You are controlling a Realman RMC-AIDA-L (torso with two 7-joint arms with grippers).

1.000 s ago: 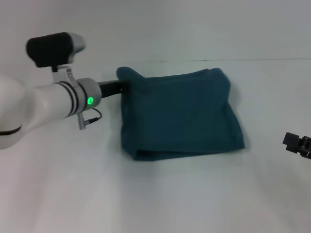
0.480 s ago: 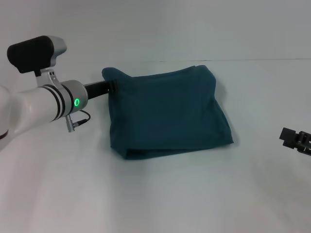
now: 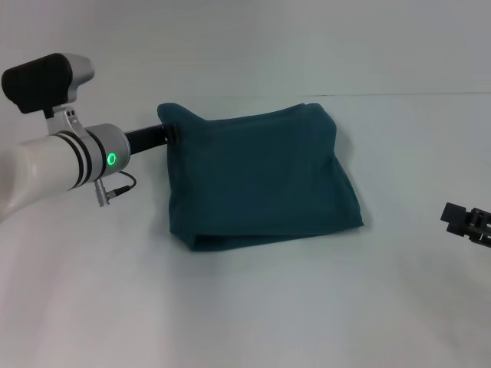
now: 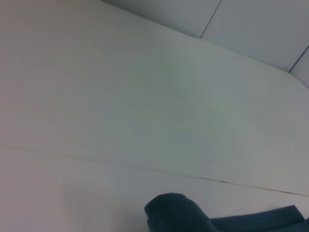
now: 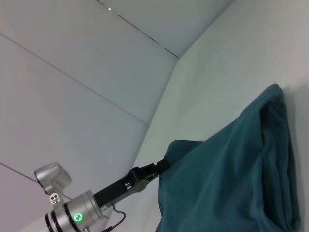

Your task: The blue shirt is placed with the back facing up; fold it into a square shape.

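Observation:
The blue shirt [image 3: 261, 176] lies on the white table as a folded, roughly square bundle, plain side up, with doubled layers along its near edge. My left gripper [image 3: 173, 132] is shut on the shirt's far left corner, which bunches up into a small raised hump. From the right wrist view the same hold shows: the left gripper [image 5: 161, 167] pinches the blue shirt [image 5: 231, 179] at its corner. The left wrist view catches only the hump and part of the far edge of the shirt [image 4: 178, 215]. My right gripper [image 3: 466, 222] hovers above the table's right edge, well away from the shirt.
The white table [image 3: 253, 307] spreads wide in front of and to both sides of the shirt. A thin seam crosses it just behind the shirt. My left arm [image 3: 54, 161] reaches in from the left.
My left gripper has pulled leftward with the shirt's corner, and the whole folded shirt has slid left across the table. The right gripper has barely moved.

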